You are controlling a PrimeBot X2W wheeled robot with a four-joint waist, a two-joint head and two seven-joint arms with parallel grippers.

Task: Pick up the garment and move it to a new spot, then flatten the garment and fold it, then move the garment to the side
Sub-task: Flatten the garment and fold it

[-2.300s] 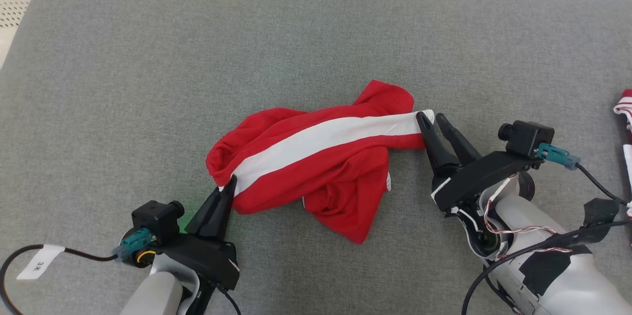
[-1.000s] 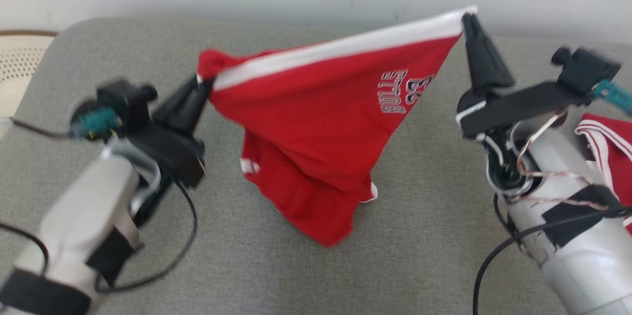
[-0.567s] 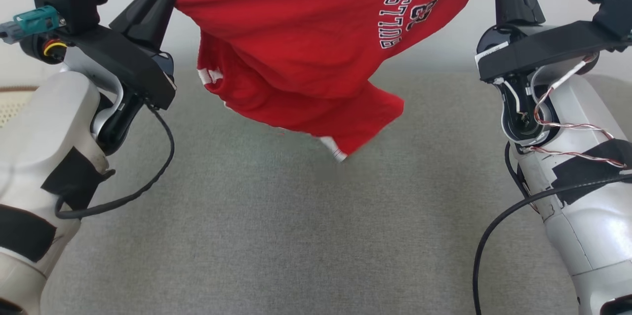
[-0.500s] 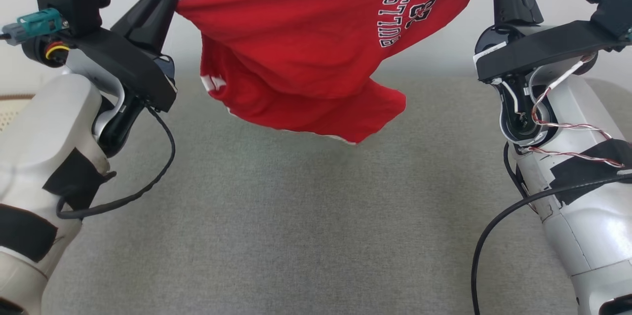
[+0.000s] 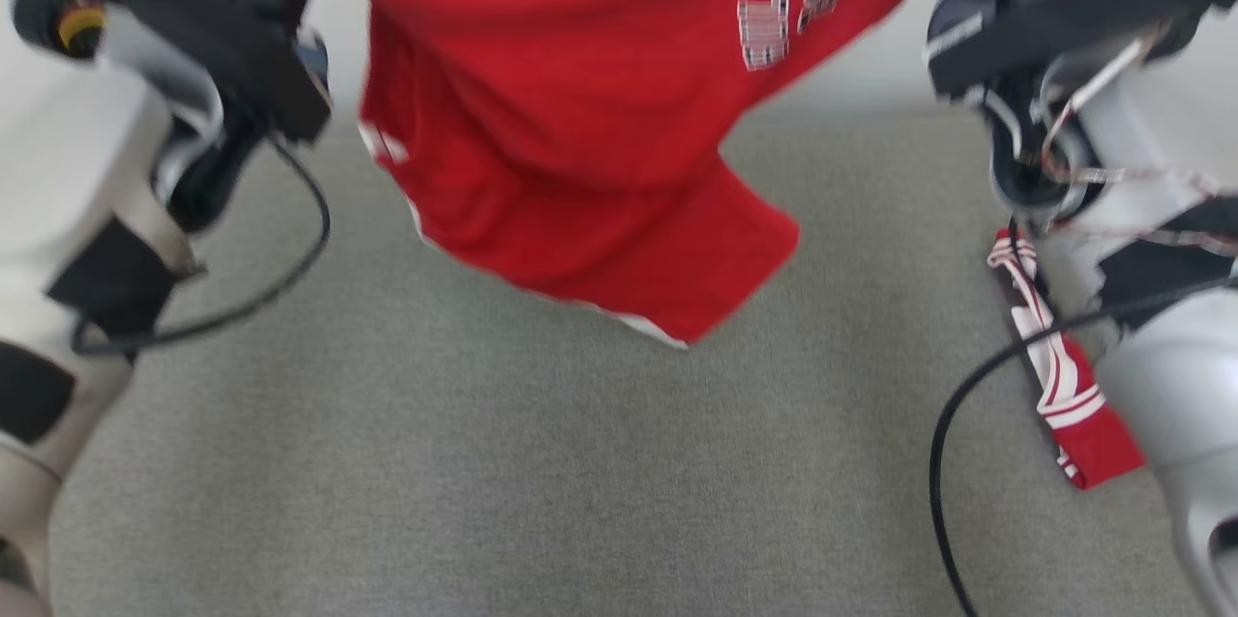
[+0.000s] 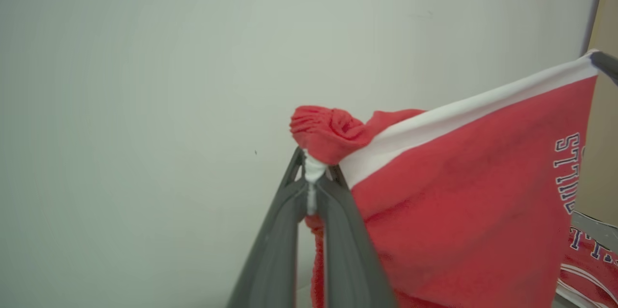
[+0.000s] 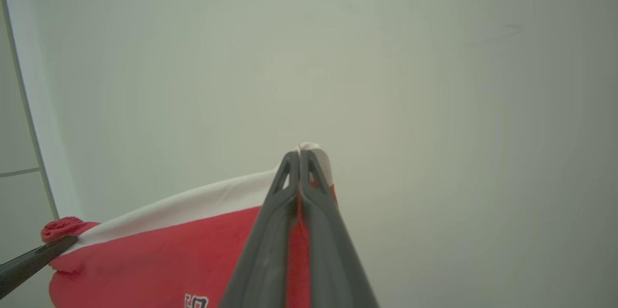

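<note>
The red garment (image 5: pixel 580 143), heaped on the grey table (image 5: pixel 484 482) moments ago, now hangs clear across the frame's top, its white band (image 6: pixel 458 110) pinched tight in my left claw (image 6: pixel 314 173) and right claw (image 7: pixel 299 158), so the carry comes next.

The red fabric garment (image 5: pixel 580 114) with a broad white band along its upper edge is hanging spread in the air above the grey fabric cushion (image 5: pixel 464 482). The white band is stretching taut between two pinched ends: the left hand (image 6: pixel 314 173) is clamping the bunched, rolled-up end, and the right hand (image 7: pixel 299 165) is clamping the other tip. White lettering with a dark outline is sitting near the right-hand corner. The lower part is drooping in loose folds and tapering to a point edged with white trim
</note>
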